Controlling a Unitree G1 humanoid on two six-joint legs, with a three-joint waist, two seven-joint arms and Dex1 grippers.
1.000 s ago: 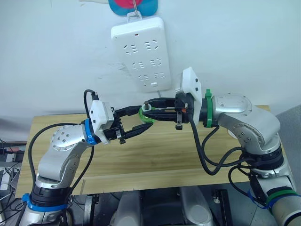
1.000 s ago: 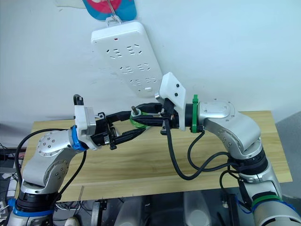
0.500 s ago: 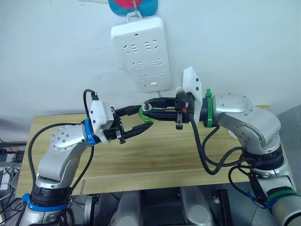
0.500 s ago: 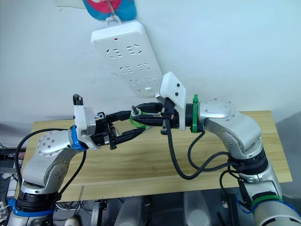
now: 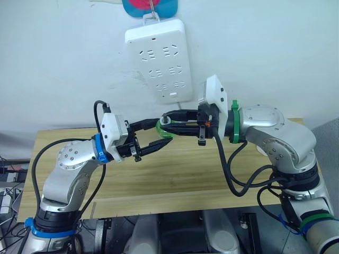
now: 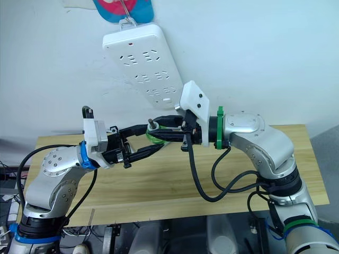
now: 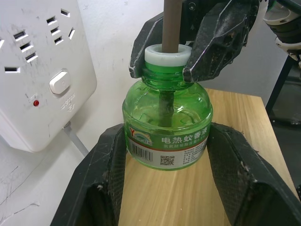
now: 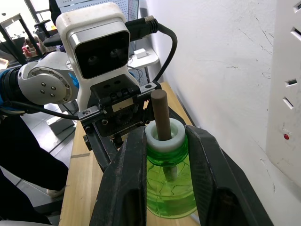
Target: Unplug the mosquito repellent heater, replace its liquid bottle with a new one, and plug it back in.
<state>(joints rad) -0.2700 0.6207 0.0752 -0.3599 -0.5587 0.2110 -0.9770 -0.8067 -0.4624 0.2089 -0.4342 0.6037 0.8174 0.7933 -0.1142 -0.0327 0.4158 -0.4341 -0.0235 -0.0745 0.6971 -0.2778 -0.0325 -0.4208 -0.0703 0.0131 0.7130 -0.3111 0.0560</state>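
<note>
Mosquito repellent heater: I cannot find the small white plug-in unit anywhere near either gripper, so I leave its place unstated. What I have in hand is its liquid bottle, a round clear-green plastic bottle (image 7: 167, 123) with a white collar and a brown wick rod standing out of the top, held up in the air between the two arms, over the pale wooden tabletop (image 5: 175, 174).

Step, as I judge it: the bottle swap, mid hand-over between grippers (whether this is the spent bottle or the fresh one I cannot tell).

Right gripper (image 8: 164, 136): fingers closed onto the white collar, one on each side of the neck, wick rod rising between them. Clamped on the bottle.

Left gripper (image 7: 167, 155): fingers spread wide, flanking the fat lower body of the bottle. They press on the green wall on both sides. Gripping the bottle.

Just behind both grippers, on the wall, hangs the long white power strip (image 5: 159, 61), sockets bare.

Next move, my judgement: one gripper must hold on while the other lets go. If the left is to take over, keep it closed on the body and release the neck.
</note>
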